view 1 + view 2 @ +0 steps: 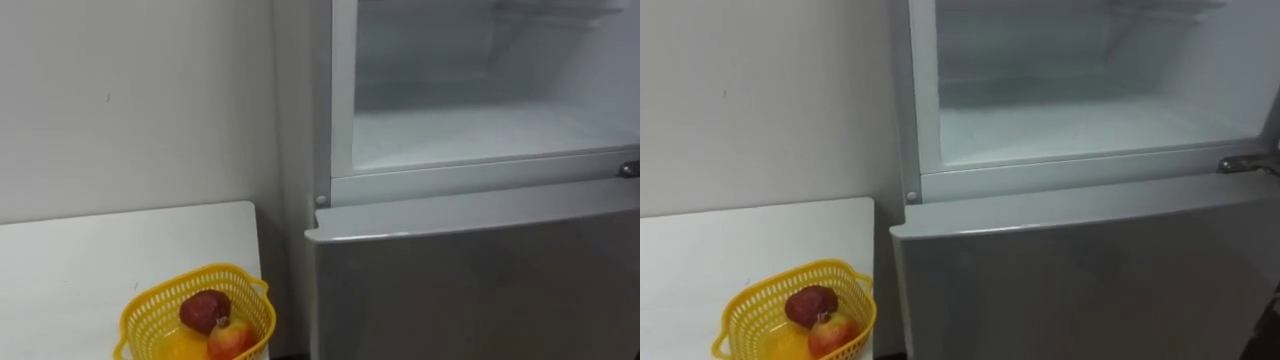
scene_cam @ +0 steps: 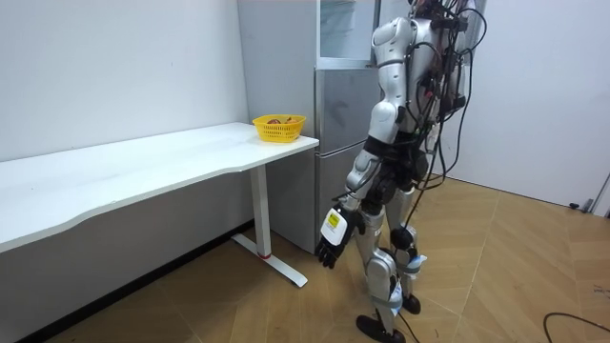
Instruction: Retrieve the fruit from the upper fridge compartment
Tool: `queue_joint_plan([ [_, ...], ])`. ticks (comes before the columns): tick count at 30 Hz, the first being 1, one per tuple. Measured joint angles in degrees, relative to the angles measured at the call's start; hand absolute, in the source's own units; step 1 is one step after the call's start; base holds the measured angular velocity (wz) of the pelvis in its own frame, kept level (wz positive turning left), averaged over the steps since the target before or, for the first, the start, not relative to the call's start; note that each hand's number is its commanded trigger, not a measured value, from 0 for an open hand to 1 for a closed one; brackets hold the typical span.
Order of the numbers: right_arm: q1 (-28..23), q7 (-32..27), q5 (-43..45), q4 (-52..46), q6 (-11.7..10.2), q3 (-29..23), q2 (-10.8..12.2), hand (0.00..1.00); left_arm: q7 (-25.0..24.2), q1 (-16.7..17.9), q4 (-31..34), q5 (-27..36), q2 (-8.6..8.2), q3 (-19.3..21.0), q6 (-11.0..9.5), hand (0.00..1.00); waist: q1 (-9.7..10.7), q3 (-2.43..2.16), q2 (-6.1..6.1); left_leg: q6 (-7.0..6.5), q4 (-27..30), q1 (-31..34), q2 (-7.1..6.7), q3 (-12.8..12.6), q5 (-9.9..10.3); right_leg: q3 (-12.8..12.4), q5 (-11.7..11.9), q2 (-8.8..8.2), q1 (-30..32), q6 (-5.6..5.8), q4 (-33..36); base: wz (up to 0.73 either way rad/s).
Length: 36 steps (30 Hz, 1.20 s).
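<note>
White wall backs a white table, and the fridge stands right against the table's end. That is likely why the basket sits on the nearest corner: whatever comes out of the fridge can be set down with little reach.

The basket is yellow, and in it lie a dark red fruit, an apple and something orange-yellow, pressed together. Above the shut lower door, the upper compartment is open to the camera. Its pale floor looks bare as far as it shows, though its right part runs out of the picture. A small dark metal piece sits at the compartment's lower right edge. It is probably a hinge, but I cannot tell.

I judge that the thing to be fetched is one of the fruits in the basket, so the retrieval looks done or close to it. Which fruit it was cannot be told.

In the room view the robot stands upright before the fridge, beside the table's end. Its left hand hangs low at its side, well apart from the fridge and the basket. The fingers droop loosely and hold nothing, which suits an arm with no job at this point.

If anything remains, it is closing the upper door, which would need a hand on the fridge's right side.
</note>
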State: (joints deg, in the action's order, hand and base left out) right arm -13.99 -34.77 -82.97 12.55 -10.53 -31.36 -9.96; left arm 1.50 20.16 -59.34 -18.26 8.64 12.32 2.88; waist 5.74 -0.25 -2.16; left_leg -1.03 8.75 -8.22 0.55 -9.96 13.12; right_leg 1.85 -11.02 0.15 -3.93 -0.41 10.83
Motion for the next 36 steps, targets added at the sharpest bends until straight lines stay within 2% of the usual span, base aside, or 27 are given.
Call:
queue_joint_plan([
  [3, 2.2, 0.8, -1.4, -0.1, -0.4, -3.8, -0.1, 0.0, -0.1, 0.4, 0.0, -0.7, 0.25, 2.0, -0.4, 0.0, 0.4, 0.02, -0.44, 0.0, 0.0, 0.4, 0.02, -0.5, 0.0, -0.2, 0.0, 0.0, 0.1, 0.01, 0.0, -0.03],
  [7, 3.2, 2.4, -2.1, -2.1, -1.5, -8.2, -0.1, 0.0, -1.0, 1.3, 2.2, -1.7, 0.11, 3.8, -0.5, 0.0, 0.5, 0.0, -0.37, 0.0, 0.1, 0.5, -0.01, -0.9, 0.0, -0.5, 0.0, -0.03, 0.3, 0.02, -0.1, -0.03],
  [10, 3.5, 3.7, -2.2, -5.3, -1.9, -8.9, -0.2, 0.0, -1.1, 1.3, 2.4, -1.7, -0.23, 5.7, -0.4, 0.0, 0.4, -0.04, -0.21, 0.01, 0.1, 0.6, 0.04, -1.1, 0.0, -1.1, 0.0, 0.12, 1.0, 0.01, 0.3, -0.11],
  [14, 4.5, 4.7, -2.3, -7.7, -1.9, -10.5, -0.5, 0.0, -1.1, 1.5, 2.5, -1.7, -0.31, 5.7, -0.5, 0.0, 0.6, -0.02, -0.47, 0.01, 0.4, 0.5, -0.08, -1.1, 0.0, -1.4, -0.3, -0.01, 1.1, 0.01, 1.0, -0.03],
  [19, 7.3, 9.7, -2.6, -11.7, -1.9, -10.9, -1.7, 0.0, -1.0, 1.8, 1.9, -1.5, -0.38, 5.8, -1.5, 0.0, 1.6, 0.08, -1.23, 0.01, 0.6, 0.4, -0.04, -1.0, 0.0, -1.5, -0.4, 0.01, 1.1, 0.0, 0.8, 0.02],
  [27, 9.3, 13.8, -2.4, -17.4, -2.0, -10.8, -3.5, 0.0, -1.1, 2.0, 1.8, -1.9, -0.5, 5.7, -2.0, 0.0, 1.5, 0.05, -1.2, 0.01, 0.7, 0.8, -0.02, -0.8, 0.0, -0.7, -0.4, -0.11, 1.2, 0.0, 0.9, 0.02],
  [29, 9.6, 14.0, -1.2, -19.1, -1.9, -10.8, -3.5, 0.0, -1.1, 1.9, 1.7, -2.4, -0.99, 6.0, -2.1, 0.0, 1.5, -0.08, -0.83, 0.01, 0.6, 0.8, -0.02, -0.8, 0.0, -0.8, -0.4, -0.1, 1.3, 0.0, 1.0, -0.02],
  [31, 10.2, 16.0, 4.3, -21.0, -1.8, -10.4, -3.7, 0.0, -1.2, 1.9, 0.1, -2.8, -1.61, 6.1, -2.1, 0.0, 1.2, -0.5, -0.09, 0.01, 0.7, 0.6, -0.03, -0.9, 0.0, -1.0, -0.4, -0.08, 1.4, -0.01, 1.7, -0.09],
  [36, 10.3, 20.9, 14.0, -24.5, -0.5, -8.9, -4.0, 0.0, -1.3, 1.9, -1.6, -3.9, -2.33, 6.1, -2.0, 0.0, 0.3, -0.4, -0.05, 0.01, 0.8, 0.8, 0.15, -1.0, 0.0, -1.6, -0.4, 0.16, 2.0, -0.17, 2.0, -0.07],
])
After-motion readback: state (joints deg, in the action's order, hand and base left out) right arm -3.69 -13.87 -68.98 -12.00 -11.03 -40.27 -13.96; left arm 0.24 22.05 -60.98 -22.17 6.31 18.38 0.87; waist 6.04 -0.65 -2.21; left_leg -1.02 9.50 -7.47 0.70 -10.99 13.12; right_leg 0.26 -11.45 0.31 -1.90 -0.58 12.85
